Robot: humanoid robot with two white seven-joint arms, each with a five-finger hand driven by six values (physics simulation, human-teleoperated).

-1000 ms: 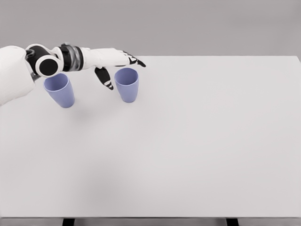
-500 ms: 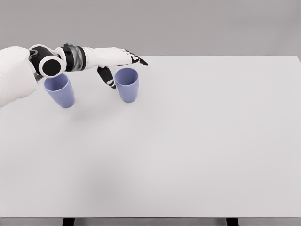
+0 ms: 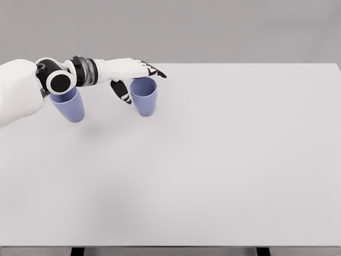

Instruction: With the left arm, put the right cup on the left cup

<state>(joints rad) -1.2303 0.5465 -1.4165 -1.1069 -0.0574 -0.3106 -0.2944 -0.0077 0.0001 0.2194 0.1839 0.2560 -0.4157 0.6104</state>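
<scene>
Two lavender-blue cups stand upright at the far left of the white table (image 3: 213,160). The left cup (image 3: 70,108) is partly hidden behind my left forearm. The right cup (image 3: 144,99) stands a short way to its right. My left hand (image 3: 139,80) reaches over and around the right cup's rim: the fingers stretch past its far side, the thumb (image 3: 122,92) hangs on its near left side. The hand is open, and whether it touches the cup I cannot tell. The right arm is out of view.
The table's far edge runs just behind the cups. Its left edge is out of view. Two dark table legs show below the front edge.
My left arm has slid slightly to the right and lower, bringing the thumb closer to the right cup's side. Both cups stand where they were.
</scene>
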